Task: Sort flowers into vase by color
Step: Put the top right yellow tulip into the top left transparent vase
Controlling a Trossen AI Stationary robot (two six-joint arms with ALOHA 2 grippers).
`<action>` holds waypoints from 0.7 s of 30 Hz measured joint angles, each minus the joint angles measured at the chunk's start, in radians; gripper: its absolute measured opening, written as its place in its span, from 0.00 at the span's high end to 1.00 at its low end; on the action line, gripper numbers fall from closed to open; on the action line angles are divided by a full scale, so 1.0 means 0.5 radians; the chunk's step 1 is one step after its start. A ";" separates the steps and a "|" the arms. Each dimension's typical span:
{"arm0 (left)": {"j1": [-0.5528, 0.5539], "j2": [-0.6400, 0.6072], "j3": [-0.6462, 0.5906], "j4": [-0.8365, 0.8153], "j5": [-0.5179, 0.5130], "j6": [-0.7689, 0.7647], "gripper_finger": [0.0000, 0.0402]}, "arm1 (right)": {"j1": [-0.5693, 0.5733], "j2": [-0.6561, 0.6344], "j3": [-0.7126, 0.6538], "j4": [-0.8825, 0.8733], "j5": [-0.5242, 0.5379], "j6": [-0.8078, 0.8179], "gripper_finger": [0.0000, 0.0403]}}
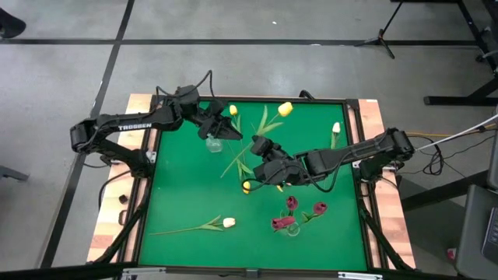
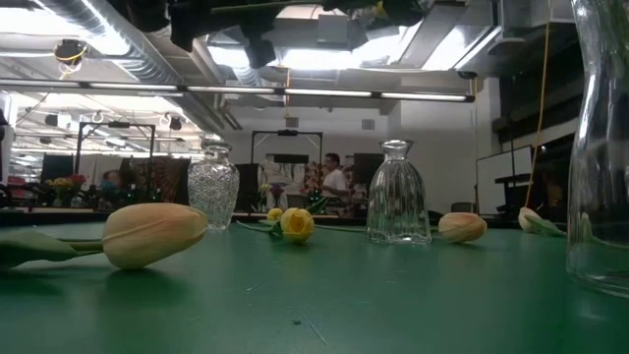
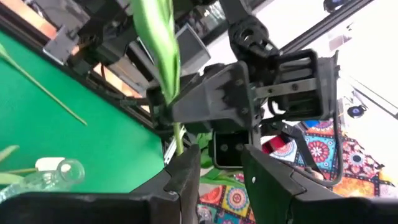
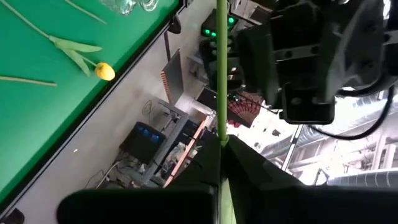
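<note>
The right gripper (image 1: 250, 173) is pinching a yellow tulip's thin green stem (image 4: 221, 68) tight above mid-table, and the move is best done by keeping that stem upright and lining its tip up over the clear vase (image 1: 214, 143) before lowering. The left gripper (image 1: 226, 128) is hovering well higher than that vase near the mat's far-left side, fingers (image 3: 186, 177) parted near that same green stem (image 3: 178, 134), which the right gripper is holding in the air
</note>
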 joint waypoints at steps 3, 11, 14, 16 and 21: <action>-0.022 0.058 0.000 0.023 0.011 0.001 0.71 | -0.001 0.000 0.000 0.032 -0.037 -0.047 0.97; -0.110 0.104 0.000 0.053 0.131 0.000 0.71 | -0.001 0.000 -0.001 0.046 -0.051 -0.070 0.97; -0.122 0.105 0.000 0.053 0.125 -0.004 0.71 | -0.001 0.000 -0.001 0.048 -0.113 -0.076 0.97; -0.122 0.105 0.000 0.052 0.122 -0.009 0.71 | -0.001 0.000 -0.001 0.060 -0.136 -0.077 0.96; -0.112 0.105 0.000 0.049 0.141 -0.009 0.71 | 0.018 0.000 -0.001 0.086 -0.096 -0.095 0.97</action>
